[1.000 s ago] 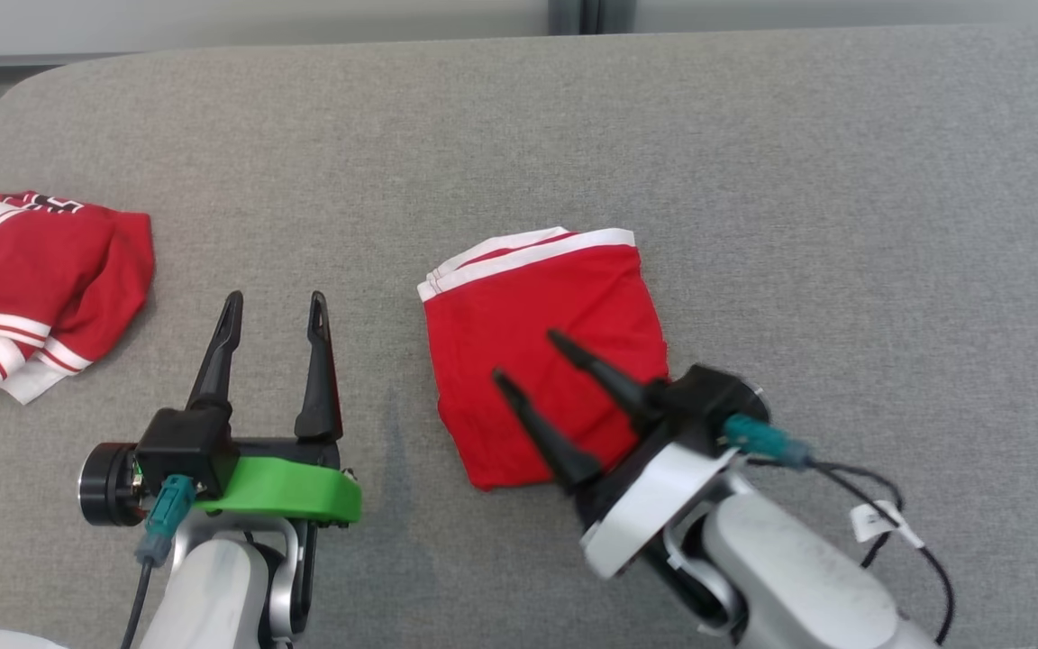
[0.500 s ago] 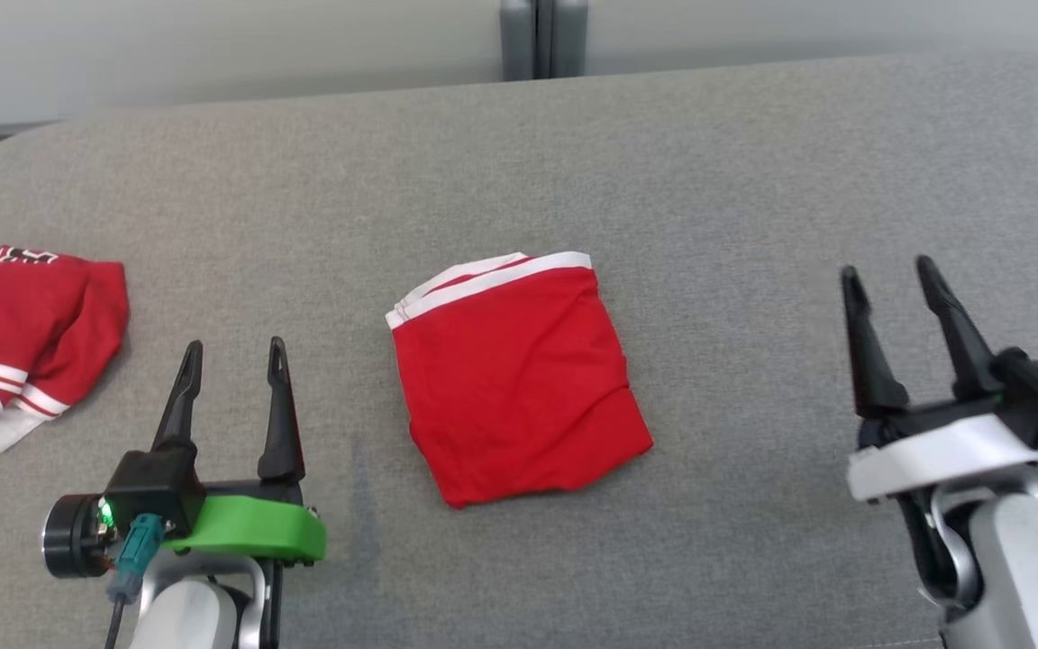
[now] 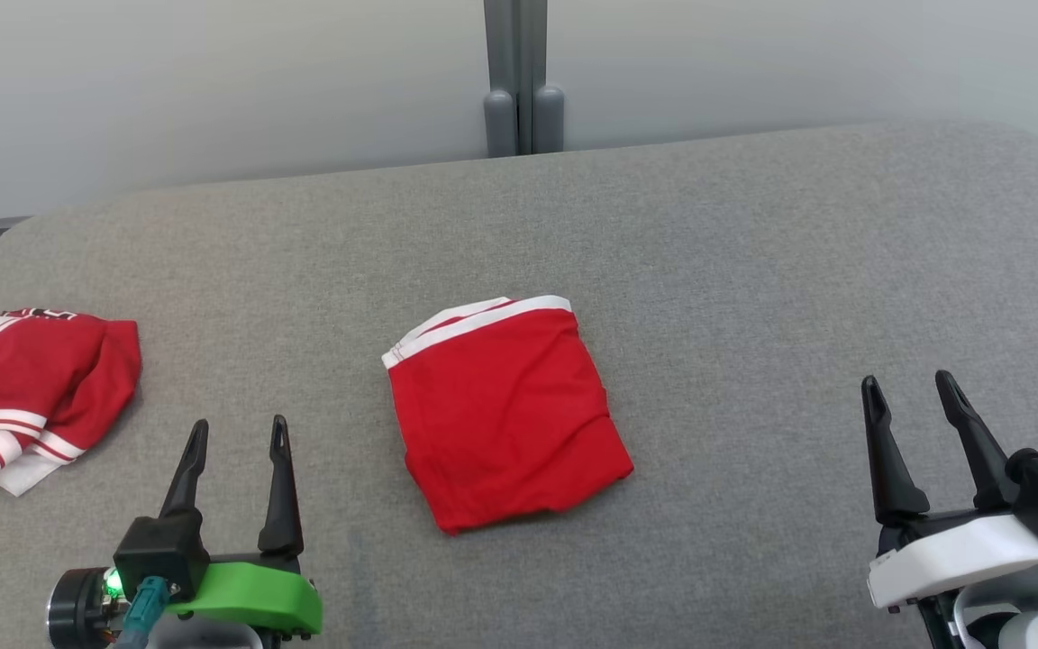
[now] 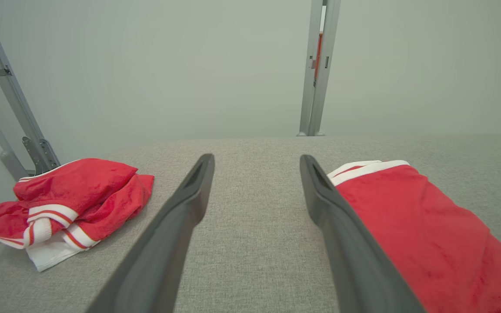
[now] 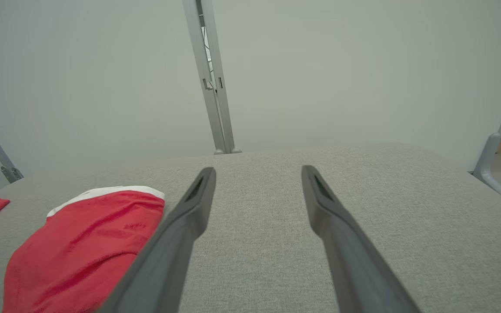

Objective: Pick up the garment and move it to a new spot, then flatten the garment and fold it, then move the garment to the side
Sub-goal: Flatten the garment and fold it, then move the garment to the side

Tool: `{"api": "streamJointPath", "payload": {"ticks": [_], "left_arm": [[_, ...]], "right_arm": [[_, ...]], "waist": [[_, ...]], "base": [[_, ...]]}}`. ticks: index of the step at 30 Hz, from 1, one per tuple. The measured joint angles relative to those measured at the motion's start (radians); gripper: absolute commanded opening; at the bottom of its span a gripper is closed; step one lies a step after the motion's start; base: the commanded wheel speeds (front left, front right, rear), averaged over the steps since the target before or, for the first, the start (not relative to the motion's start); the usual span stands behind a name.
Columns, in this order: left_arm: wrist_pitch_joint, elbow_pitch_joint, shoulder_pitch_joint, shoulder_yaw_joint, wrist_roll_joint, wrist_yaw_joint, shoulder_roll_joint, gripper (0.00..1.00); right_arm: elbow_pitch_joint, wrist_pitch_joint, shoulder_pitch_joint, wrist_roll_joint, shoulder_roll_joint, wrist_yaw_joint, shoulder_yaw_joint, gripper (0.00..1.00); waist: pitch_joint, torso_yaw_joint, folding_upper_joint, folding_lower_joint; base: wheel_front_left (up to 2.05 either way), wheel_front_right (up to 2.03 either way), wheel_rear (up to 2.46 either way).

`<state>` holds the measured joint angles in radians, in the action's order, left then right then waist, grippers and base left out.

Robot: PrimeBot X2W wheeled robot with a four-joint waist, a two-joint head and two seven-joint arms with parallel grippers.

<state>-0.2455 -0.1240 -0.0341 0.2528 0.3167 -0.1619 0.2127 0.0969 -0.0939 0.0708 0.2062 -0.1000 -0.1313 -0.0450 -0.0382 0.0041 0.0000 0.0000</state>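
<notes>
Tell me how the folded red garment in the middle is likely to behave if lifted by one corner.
The folded red garment is probably floppy: its soft wrinkles suggest thin cloth, so the layers would likely hang and unfold. It seems light, lying thin and flat. Pushed across the gray woven surface, it may bunch up rather than slide.

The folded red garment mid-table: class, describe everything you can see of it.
The folded red garment is soft, slightly wrinkled cloth in a rough rectangle, with white trim along its far edge. It lies flat, a little askew, on the grey fabric-covered table. Nothing else touches it: the left gripper and right gripper stand open, clear of it.
</notes>
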Motion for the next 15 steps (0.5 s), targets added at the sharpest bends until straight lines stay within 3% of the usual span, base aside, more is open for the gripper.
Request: {"api": "streamJointPath", "payload": {"ticks": [15], "left_arm": [[0.015, -0.009, 0.019, 0.012, 0.007, -0.004, 0.01, 1.0]], "right_arm": [[0.048, 0.041, 0.038, 0.0, 0.012, 0.0, 0.0, 1.0]], "waist": [[0.025, 0.004, 0.0, 0.0]], "base": [[0.0, 0.0, 0.0]]}}
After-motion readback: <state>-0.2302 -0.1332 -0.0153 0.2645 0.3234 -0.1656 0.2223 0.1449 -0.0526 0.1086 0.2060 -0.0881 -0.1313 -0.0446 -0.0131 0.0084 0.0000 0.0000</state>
